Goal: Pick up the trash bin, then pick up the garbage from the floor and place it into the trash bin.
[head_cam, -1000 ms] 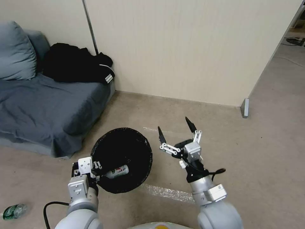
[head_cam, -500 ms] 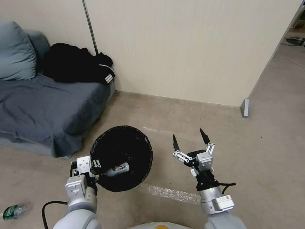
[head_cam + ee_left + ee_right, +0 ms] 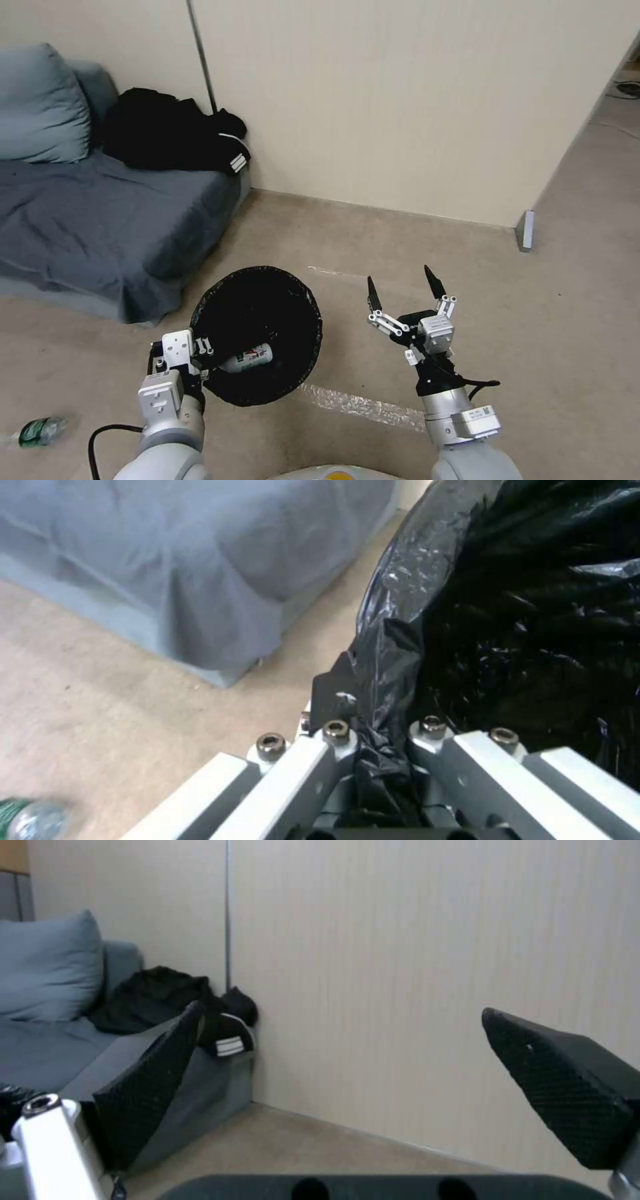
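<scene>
Left gripper pinches the trash bin rim, bin held above the floor; one bottle lies inside. Right gripper spread, empty, beside bin. Second bottle on floor.

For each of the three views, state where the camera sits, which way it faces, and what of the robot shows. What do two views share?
Head: high, facing down at floor; both arms, left gripper on bin, right gripper open.
Left wrist: at bin rim, gripper pinching bag.
Right wrist: faces wall; open fingers.
Shared: sofa.
</scene>
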